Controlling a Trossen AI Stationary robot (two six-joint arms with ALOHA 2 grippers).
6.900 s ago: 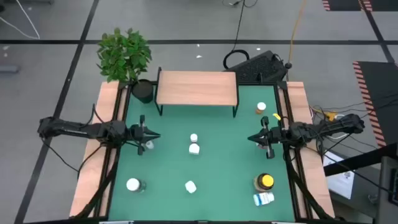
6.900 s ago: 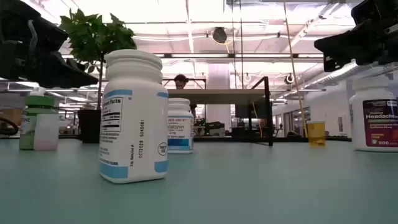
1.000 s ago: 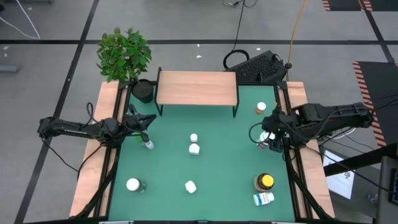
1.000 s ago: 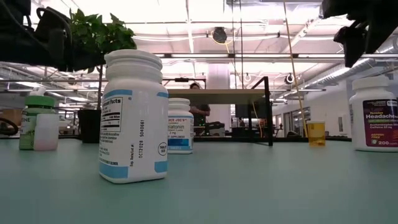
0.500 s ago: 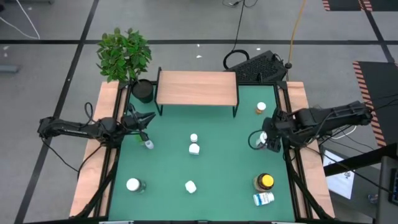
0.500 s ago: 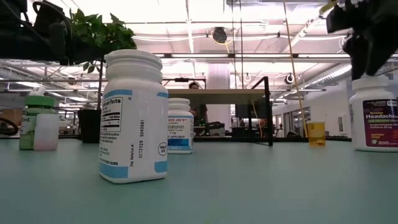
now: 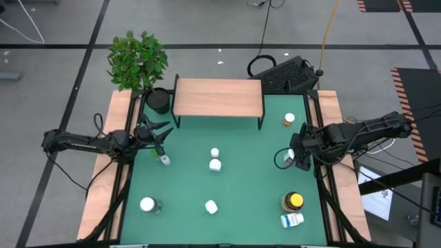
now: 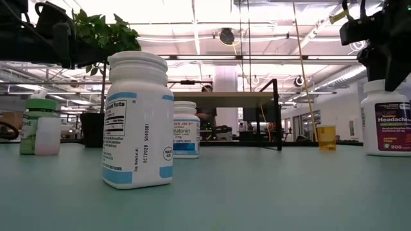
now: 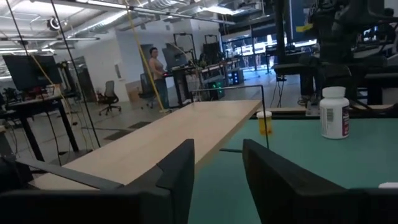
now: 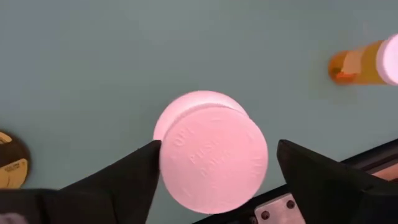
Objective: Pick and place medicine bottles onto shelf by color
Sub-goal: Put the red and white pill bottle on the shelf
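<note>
My right gripper (image 7: 293, 156) points down at the table's right side, open, one finger on each side of the cap (image 10: 211, 163) of a white medicine bottle (image 8: 385, 120) that stands upright on the green table. My left gripper (image 9: 217, 180) hovers open and empty at the left side, pointing toward the shelf (image 7: 218, 97), a light-wood board on black legs at the far edge. Other bottles stand loose: a small vial (image 7: 165, 160), two white ones (image 7: 215, 158) mid-table, an orange vial (image 7: 289, 120), an amber bottle with a yellow cap (image 7: 294, 201), and a white one lying flat (image 7: 292, 220). My right gripper comes at the white bottle's cap (image 10: 186, 134) from above, pointing down. One fingertip (image 10: 146, 158) lies right at the cap's rim and the other finger (image 10: 298, 165) stands a little off it. Whether either finger touches the cap, I cannot tell.
A black plant pot (image 7: 158, 100) with a green plant (image 7: 138, 58) stands by the shelf's left end. Two more white bottles (image 7: 147, 204) (image 7: 211, 206) stand near the front. Wooden rails (image 7: 103, 200) run along both table sides.
My right gripper has gone toward the table's right edge, tipped to point down, and come down over the white bottle at the right. My left gripper's fingers have spread apart a little; the arm has risen and turned. No bottle has moved.
</note>
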